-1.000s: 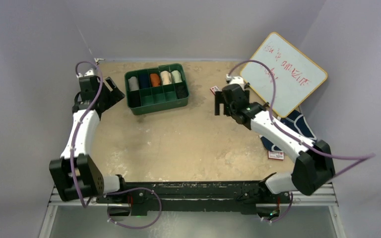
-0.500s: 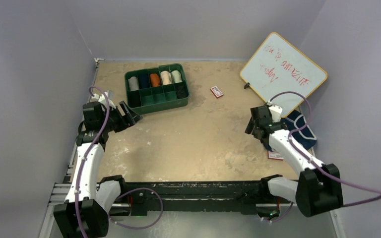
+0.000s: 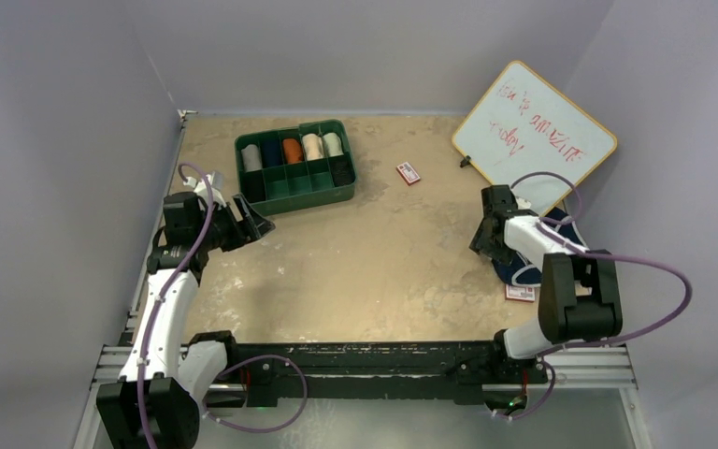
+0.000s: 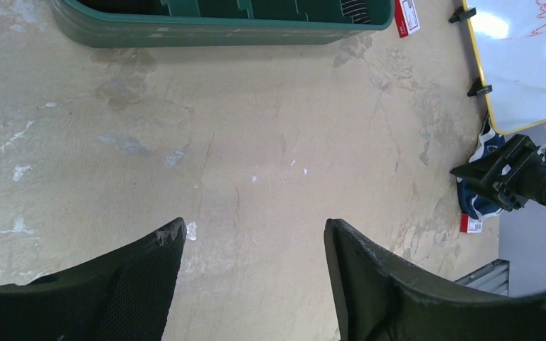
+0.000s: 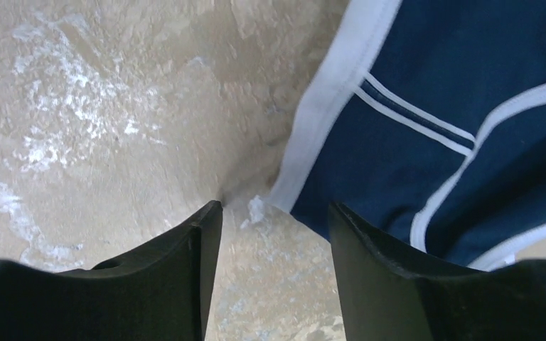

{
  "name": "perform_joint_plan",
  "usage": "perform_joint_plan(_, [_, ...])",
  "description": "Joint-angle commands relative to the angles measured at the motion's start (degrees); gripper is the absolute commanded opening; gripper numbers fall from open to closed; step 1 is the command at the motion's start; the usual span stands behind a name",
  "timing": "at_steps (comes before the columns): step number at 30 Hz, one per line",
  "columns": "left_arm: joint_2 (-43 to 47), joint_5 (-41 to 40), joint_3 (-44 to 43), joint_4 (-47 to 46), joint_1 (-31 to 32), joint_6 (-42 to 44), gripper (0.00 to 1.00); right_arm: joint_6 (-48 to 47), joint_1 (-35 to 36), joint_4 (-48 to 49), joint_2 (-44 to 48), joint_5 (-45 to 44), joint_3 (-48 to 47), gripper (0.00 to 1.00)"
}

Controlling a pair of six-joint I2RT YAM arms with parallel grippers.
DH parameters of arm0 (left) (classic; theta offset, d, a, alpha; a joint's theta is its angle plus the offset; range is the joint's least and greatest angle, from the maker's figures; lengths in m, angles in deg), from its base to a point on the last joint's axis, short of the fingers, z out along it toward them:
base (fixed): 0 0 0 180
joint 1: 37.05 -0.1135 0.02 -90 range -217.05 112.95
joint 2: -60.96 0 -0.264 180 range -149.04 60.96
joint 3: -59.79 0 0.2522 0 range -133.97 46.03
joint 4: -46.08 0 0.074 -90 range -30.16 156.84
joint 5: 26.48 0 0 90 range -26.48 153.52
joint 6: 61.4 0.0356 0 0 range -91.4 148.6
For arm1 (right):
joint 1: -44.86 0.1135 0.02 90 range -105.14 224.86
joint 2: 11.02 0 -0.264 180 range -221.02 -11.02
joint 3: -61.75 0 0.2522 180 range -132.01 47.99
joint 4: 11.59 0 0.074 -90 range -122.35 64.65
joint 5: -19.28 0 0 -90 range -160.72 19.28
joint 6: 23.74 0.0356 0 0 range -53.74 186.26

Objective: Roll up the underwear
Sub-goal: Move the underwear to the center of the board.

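Underwear (image 5: 434,142) — navy, white-edged, mostly cut off — lies just beyond parted right fingers (image 5: 163,284); left fingers (image 4: 114,284) spread, holding nothing.

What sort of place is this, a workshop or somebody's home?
Probably a robot test booth: a white-and-black left arm and right arm bolted to a worn beige table, plain grey walls around, and a yellow-framed whiteboard.

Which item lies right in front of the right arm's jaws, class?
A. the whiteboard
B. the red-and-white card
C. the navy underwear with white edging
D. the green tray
C: in the right wrist view, the white-edged corner of the navy underwear lies on the table just ahead of the right arm's jaws, which stand apart.
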Motion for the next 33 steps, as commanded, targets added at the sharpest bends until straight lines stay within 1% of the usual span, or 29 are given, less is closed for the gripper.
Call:
perform_joint_plan(1, [0.67,-0.72,-1.85,-0.29,0.24,1.21,0.69,-2.65,-0.73,0.34,-5.12,3.35,-4.40,0.55])
perform_joint_plan(5, [0.68,-1.02,-1.92,-0.03,0.24,1.30,0.69,-2.86,-0.93,-0.11,-8.35,3.44,-5.94,0.39])
perform_joint_plan(6, [0.70,-1.10,-1.88,0.01,0.24,1.30,0.69,-2.87,-0.93,-0.24,-8.29,3.62,-6.01,0.36])
perform_joint_plan(9, [0.66,-1.20,-1.96,-0.07,0.24,1.29,0.69,-3.32,-0.93,0.14,-6.97,3.31,-5.38,0.34])
perform_joint_plan(11, [0.54,-1.21,-2.06,-0.04,0.24,1.30,0.69,-3.76,-0.93,-0.09,-5.91,3.06,-5.21,0.18])
perform_joint_plan(12, [0.45,-1.20,-2.05,-0.06,0.24,1.30,0.69,-4.26,-0.93,-0.20,-5.25,3.37,-5.34,0.12])
perform_joint_plan(14, [0.19,-1.14,-2.09,-0.15,0.24,1.30,0.68,-6.02,-0.93,-0.44,-3.49,3.49,-5.77,0.05])
perform_joint_plan(15, [-0.02,-1.11,-2.17,-0.13,0.24,1.30,0.68,-6.90,-0.93,-0.67,-2.43,4.07,-6.07,0.01])
perform_joint_plan(19, [-0.31,-0.93,-2.31,-0.05,0.24,1.41,0.68,-9.65,-0.85,-2.89,3.86,7.84,-7.52,0.00])
perform_joint_plan(22, [0.02,-1.02,-2.18,-0.03,0.24,1.39,0.68,-11.45,-0.72,-4.77,9.98,12.23,-9.49,0.00])
perform_joint_plan(26, [0.00,-1.29,-2.27,-0.08,0.24,1.39,0.68,-11.21,1.38,-7.53,14.86,18.25,-12.92,0.00])
perform_joint_plan(28, [-0.12,-1.29,-2.22,-0.07,0.24,1.39,0.68,-10.46,6.00,-9.53,14.97,19.66,-15.28,0.00])
perform_joint_plan(30, [-0.33,-1.36,-2.36,-0.03,0.24,1.47,0.68,-8.48,14.36,-11.37,13.49,16.19,-17.28,0.00])
perform_joint_plan(31, [-0.35,-1.36,-2.39,-0.03,0.24,1.52,0.68,-6.92,17.99,-11.64,12.30,15.82,-17.84,0.00])
perform_joint_plan(33, [-0.44,-1.53,-2.49,-0.03,0.21,1.56,0.68,-2.79,23.96,-9.97,9.45,17.81,-17.52,0.00])
